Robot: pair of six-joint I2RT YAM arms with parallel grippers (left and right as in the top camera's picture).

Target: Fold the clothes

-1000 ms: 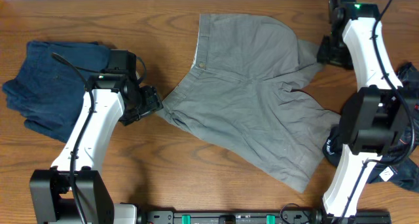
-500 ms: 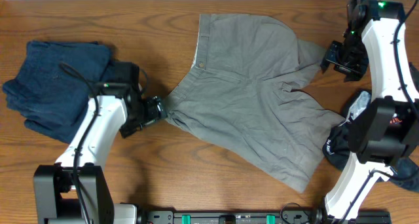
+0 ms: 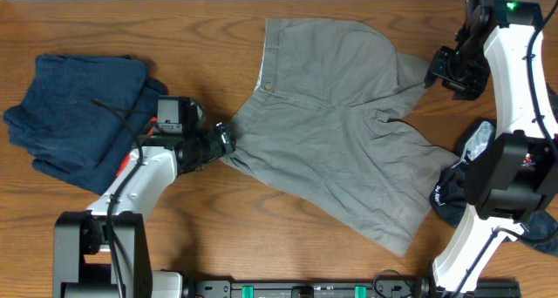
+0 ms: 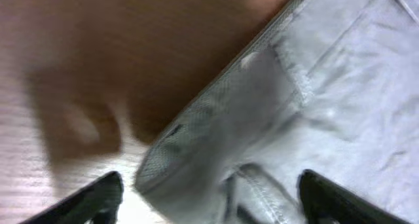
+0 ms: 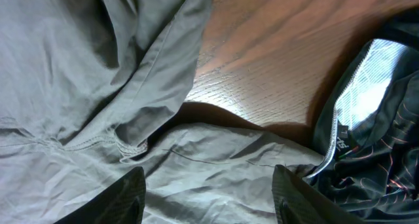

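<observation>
Grey shorts (image 3: 336, 124) lie spread flat on the wooden table, waistband to the left. My left gripper (image 3: 222, 144) is open at the lower left waistband corner; in the left wrist view the grey cloth corner (image 4: 216, 145) lies between its open fingers (image 4: 209, 201). My right gripper (image 3: 440, 67) is open above the table beside the shorts' upper right leg. In the right wrist view its fingers (image 5: 209, 198) hang over grey cloth (image 5: 98, 86), holding nothing.
A folded navy garment (image 3: 74, 115) lies at the left. A dark garment with white trim (image 3: 471, 180) lies at the right edge, also in the right wrist view (image 5: 373, 106). Bare wood (image 3: 218, 228) lies in front of the shorts.
My left gripper has slid right onto the waistband corner. My right gripper has moved right off the leg hem, then back a little toward it.
</observation>
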